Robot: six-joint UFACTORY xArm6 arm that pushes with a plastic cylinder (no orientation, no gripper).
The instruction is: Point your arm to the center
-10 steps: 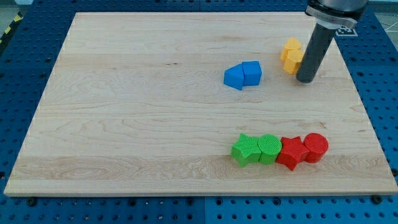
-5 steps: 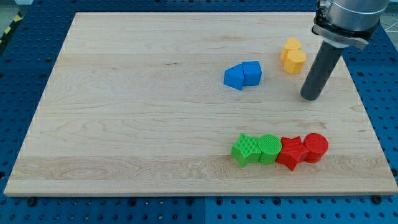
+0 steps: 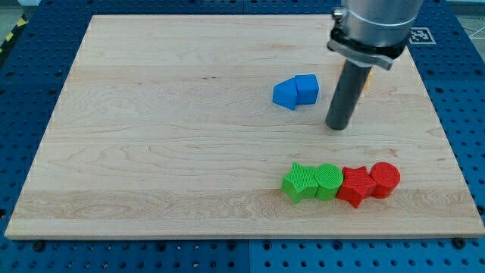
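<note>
My tip (image 3: 338,126) rests on the wooden board (image 3: 151,136), right of the board's middle. It sits to the right of and a little below two touching blue blocks (image 3: 295,91). The rod hides most of the yellow blocks (image 3: 366,76) behind it at the view's upper right. Below my tip, near the view's bottom, runs a row of a green star block (image 3: 300,183), a green round block (image 3: 328,180), a red star block (image 3: 355,186) and a red round block (image 3: 384,179).
The board lies on a blue perforated table (image 3: 30,91). A black-and-white marker tag (image 3: 418,36) sits at the board's upper right corner.
My tip has moved down from beside the yellow blocks and then leftward, toward the board's middle. No block has moved.
</note>
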